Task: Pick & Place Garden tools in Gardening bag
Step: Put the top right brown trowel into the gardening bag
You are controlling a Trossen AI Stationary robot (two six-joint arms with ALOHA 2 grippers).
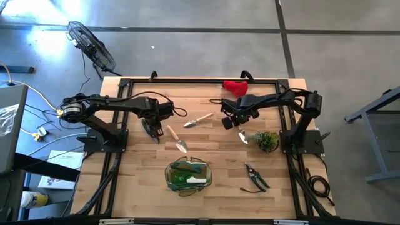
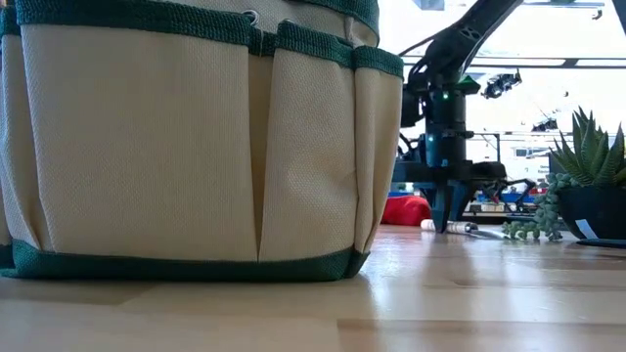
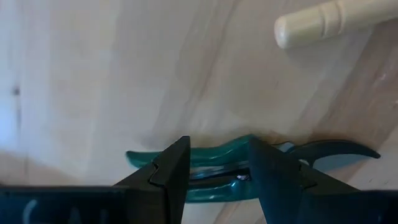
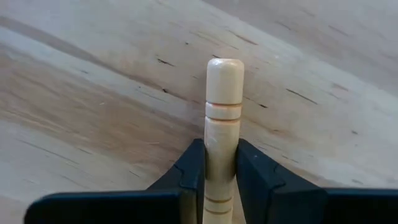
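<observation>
A wooden trowel handle (image 4: 222,112), its metal head in view, is pinched on the desk (image 1: 150,175) by the right hand (image 4: 221,171) beside the plant (image 1: 267,140), while green-handled shears (image 3: 236,165), partly cut off from view, are straddled by the left hand (image 3: 217,171), grip uncertain.

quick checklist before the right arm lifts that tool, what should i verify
1. Right hand closed on the wooden handle: ok, fingers press both sides.
2. Handle centred between the fingers: ok in the right wrist view.
3. Tool clear of the plant: cannot tell, its metal end lies close beside it.
4. Bag open and upright: ok, though items already lie inside.
5. Path to the bag: ok, two trowels lie off to one side and pruners to the other.
6. Left hand out of the way: ok, it sits over the green shears, away from the right arm.
</observation>
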